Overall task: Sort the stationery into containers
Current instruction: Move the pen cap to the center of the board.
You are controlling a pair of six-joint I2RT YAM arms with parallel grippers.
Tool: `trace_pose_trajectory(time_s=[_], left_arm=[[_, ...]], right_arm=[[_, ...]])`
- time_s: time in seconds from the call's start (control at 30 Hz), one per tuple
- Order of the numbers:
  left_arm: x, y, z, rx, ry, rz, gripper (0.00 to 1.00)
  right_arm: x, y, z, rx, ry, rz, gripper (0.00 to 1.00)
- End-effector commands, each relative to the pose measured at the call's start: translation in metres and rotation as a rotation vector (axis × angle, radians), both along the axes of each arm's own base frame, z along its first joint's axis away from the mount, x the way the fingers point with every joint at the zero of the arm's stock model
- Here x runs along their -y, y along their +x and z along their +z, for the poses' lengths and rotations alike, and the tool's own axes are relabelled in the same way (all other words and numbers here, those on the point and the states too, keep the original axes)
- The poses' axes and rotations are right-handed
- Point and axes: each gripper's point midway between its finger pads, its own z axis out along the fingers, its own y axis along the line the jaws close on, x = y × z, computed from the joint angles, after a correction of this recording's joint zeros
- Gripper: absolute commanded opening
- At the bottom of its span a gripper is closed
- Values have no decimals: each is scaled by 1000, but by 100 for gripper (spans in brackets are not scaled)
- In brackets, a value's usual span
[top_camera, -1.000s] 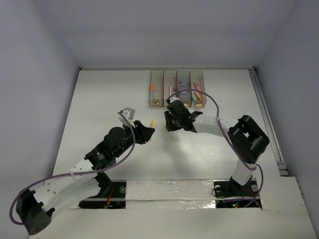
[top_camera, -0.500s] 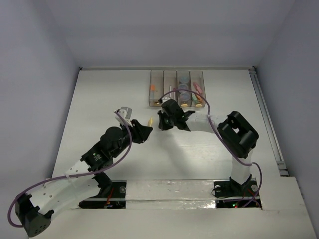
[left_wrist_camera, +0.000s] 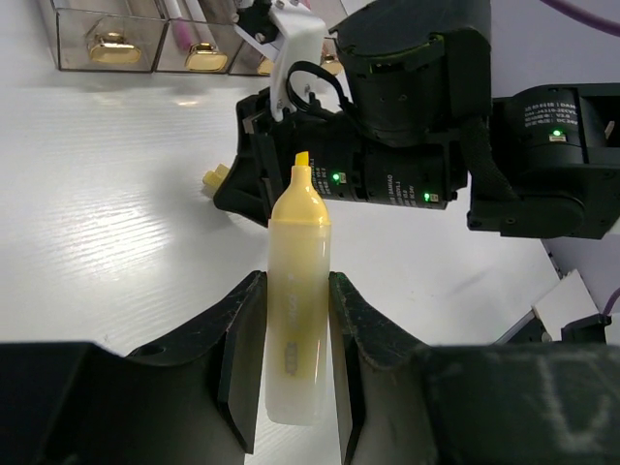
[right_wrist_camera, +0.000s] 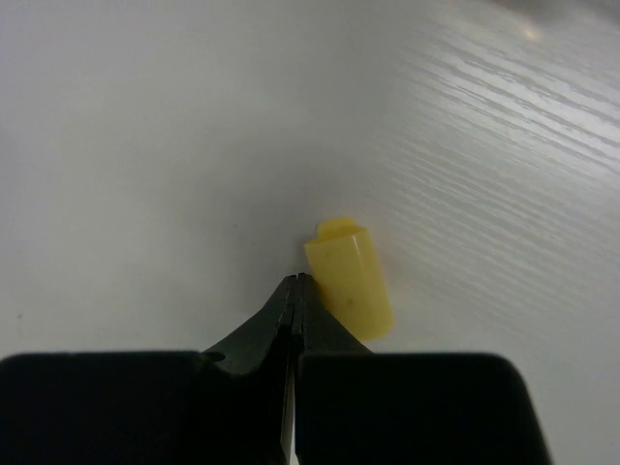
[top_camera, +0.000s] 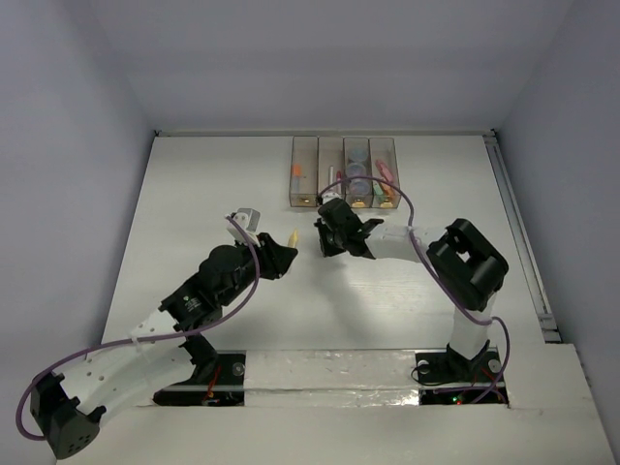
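Observation:
My left gripper (top_camera: pixel 279 254) is shut on a yellow uncapped marker (left_wrist_camera: pixel 297 291), whose tip (top_camera: pixel 292 236) points toward the back. In the left wrist view my left gripper (left_wrist_camera: pixel 294 283) clamps the marker's lower body. My right gripper (top_camera: pixel 325 242) is shut and empty, tips down at the table. A small yellow cap (right_wrist_camera: pixel 351 279) lies on the table touching the right side of my right gripper (right_wrist_camera: pixel 295 283); the cap also shows in the left wrist view (left_wrist_camera: pixel 215 177). The containers (top_camera: pixel 344 172) stand in a row at the back, holding orange, pink, green pieces and bluish rolls.
The right arm's black wrist body (left_wrist_camera: pixel 407 126) fills the space just beyond the marker tip. The bins' near ends with gold round marks (left_wrist_camera: pixel 114 46) show in the left wrist view. A rail (top_camera: pixel 518 232) runs along the table's right edge.
My right gripper swung left toward the marker tip, then came back slightly right. My left gripper shifted a little left, still holding the yellow marker.

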Motion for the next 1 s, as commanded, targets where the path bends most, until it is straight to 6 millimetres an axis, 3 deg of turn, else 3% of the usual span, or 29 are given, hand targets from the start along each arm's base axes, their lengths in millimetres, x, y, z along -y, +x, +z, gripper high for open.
trace_pose_trajectory(time_s=[0.0, 0.2, 0.5, 0.67, 0.8, 0.97], left_arm=[[1, 4, 31, 65, -50, 4, 0], [2, 5, 33, 67, -50, 1, 0], [3, 4, 33, 67, -50, -5, 0], [6, 5, 33, 67, -47, -12, 0], [7, 7, 32, 65, -42, -9, 0], [4, 7, 31, 63, -37, 1, 0]], right_arm=[[14, 3, 20, 71, -34, -26, 0], [24, -2, 17, 69, -59, -37, 0], [45, 6, 11, 59, -94, -79, 0], [42, 16, 13, 70, -86, -89, 0], [41, 35, 18, 79, -56, -116, 0], [30, 36, 21, 68, -17, -90, 0]])
